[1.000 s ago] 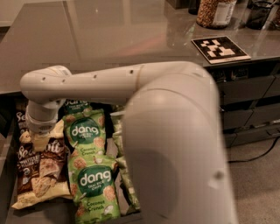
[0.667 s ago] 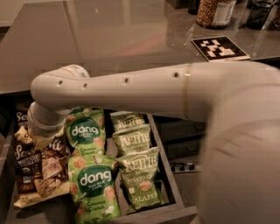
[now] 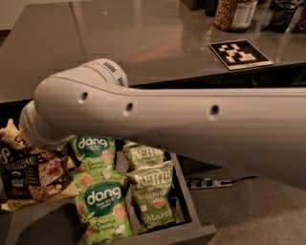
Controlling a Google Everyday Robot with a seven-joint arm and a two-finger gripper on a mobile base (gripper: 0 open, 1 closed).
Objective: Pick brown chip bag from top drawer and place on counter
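Observation:
The brown chip bag hangs tilted at the far left, over the left end of the open top drawer. Its crumpled cream top sits right under my arm's wrist joint. My gripper is hidden behind that wrist joint, at the bag's top edge. My white arm crosses the whole view from right to left, above the drawer. The glossy grey counter lies behind the arm.
Two green dang bags and two Kettle jalapeño bags lie in rows in the drawer. A black-and-white patterned board and a jar stand on the counter's far right. A power strip lies on the floor.
The arm has swung up and across the view. The brown chip bag has risen from its row in the drawer and now hangs tilted at the left.

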